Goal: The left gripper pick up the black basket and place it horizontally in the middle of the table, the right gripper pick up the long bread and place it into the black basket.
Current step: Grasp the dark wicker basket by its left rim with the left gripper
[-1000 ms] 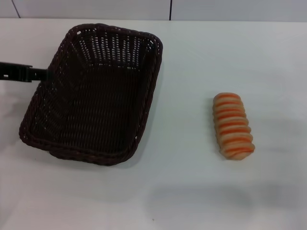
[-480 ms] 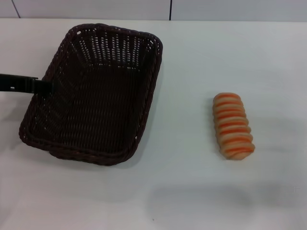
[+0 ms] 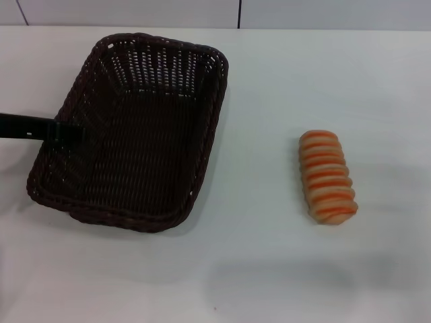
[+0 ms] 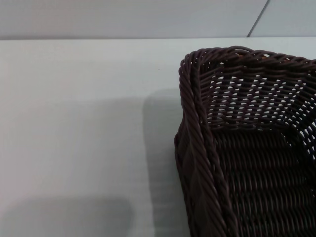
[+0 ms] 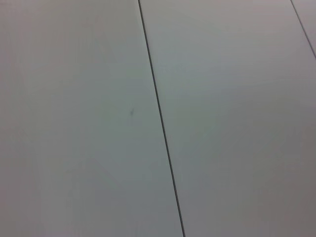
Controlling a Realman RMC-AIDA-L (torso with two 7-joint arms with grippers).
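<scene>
The black basket [image 3: 214, 128] lies on the left half of the white table [image 3: 269, 269], its long side running away from me. In the left wrist view its braided rim [image 4: 196, 143] and one corner fill the right part of the picture. My left gripper [image 3: 75, 131] comes in from the left as a thin black bar, with its tip over the basket's left rim. The long bread [image 3: 327, 176], tan with orange stripes, lies alone on the right half of the table, well apart from the basket. My right gripper is out of view.
A grey wall with dark vertical seams [image 3: 240, 13] runs behind the table's far edge. The right wrist view shows only grey panels with a dark seam [image 5: 160, 128]. Bare tabletop lies between basket and bread [image 3: 262, 161].
My left gripper has come down a little, its tip still over the basket's left rim. Basket and bread have not moved.
</scene>
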